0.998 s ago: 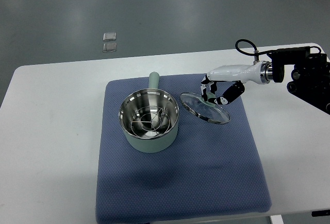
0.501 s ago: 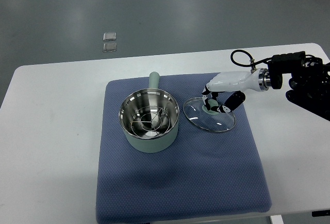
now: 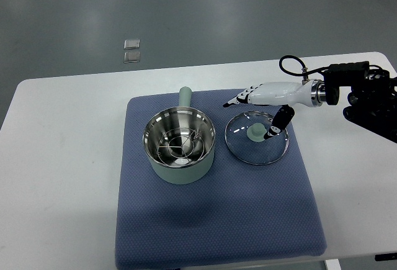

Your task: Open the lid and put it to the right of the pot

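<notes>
Pretty even overhead light here, bright but kinda flat and cool-toned. The white table (image 3: 68,158) nearly blows out at the left and right of the frame. There's a soft shadow below the pot (image 3: 180,148) on the blue mat (image 3: 217,220), and small glints on the glass lid (image 3: 256,138). Focus is slightly soft overall, no motion blur.

No text, label, brand, number or sign can be read anywhere: none on the pot (image 3: 180,146), the glass lid (image 3: 257,138), the blue mat (image 3: 217,220) or the white tabletop (image 3: 62,177).
</notes>
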`<action>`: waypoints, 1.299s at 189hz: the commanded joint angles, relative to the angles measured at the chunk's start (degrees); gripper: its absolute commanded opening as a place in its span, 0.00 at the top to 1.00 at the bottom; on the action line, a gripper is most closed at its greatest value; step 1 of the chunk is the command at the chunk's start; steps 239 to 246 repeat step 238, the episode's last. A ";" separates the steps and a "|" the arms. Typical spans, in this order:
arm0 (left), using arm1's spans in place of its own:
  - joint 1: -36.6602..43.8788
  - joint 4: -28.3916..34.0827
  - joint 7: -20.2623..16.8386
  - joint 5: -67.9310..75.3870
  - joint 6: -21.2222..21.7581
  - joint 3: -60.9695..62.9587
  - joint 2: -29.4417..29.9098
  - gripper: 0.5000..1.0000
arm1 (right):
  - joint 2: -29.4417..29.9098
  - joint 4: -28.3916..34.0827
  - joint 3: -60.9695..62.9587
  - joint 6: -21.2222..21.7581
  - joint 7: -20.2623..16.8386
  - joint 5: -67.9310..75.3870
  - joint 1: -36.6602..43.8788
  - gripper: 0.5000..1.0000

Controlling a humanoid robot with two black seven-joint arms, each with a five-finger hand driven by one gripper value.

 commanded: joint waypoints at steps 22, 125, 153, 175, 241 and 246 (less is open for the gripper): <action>0.00 0.00 0.00 0.00 0.00 0.07 0.00 0.00 | 0.26 -0.42 7.62 7.63 -3.09 17.49 -0.38 0.13; 0.00 0.00 0.00 0.00 0.00 0.07 0.00 0.00 | 9.14 -6.04 20.98 3.15 -28.32 88.69 -9.08 0.13; 0.00 0.00 0.00 0.00 0.00 0.07 0.00 0.00 | 12.39 -9.91 26.52 3.15 -28.06 88.69 -11.90 0.13; 0.00 0.00 0.00 0.00 0.00 0.07 0.00 0.00 | 13.36 -11.32 28.02 3.15 -28.06 88.69 -12.07 0.13; 0.00 0.00 0.00 0.00 0.00 0.07 0.00 0.00 | 13.53 -12.37 27.84 3.24 -28.06 87.90 -12.77 0.13; 0.00 0.00 0.00 0.00 0.00 0.07 0.00 0.00 | 13.53 -12.37 27.84 3.24 -28.06 87.90 -12.77 0.13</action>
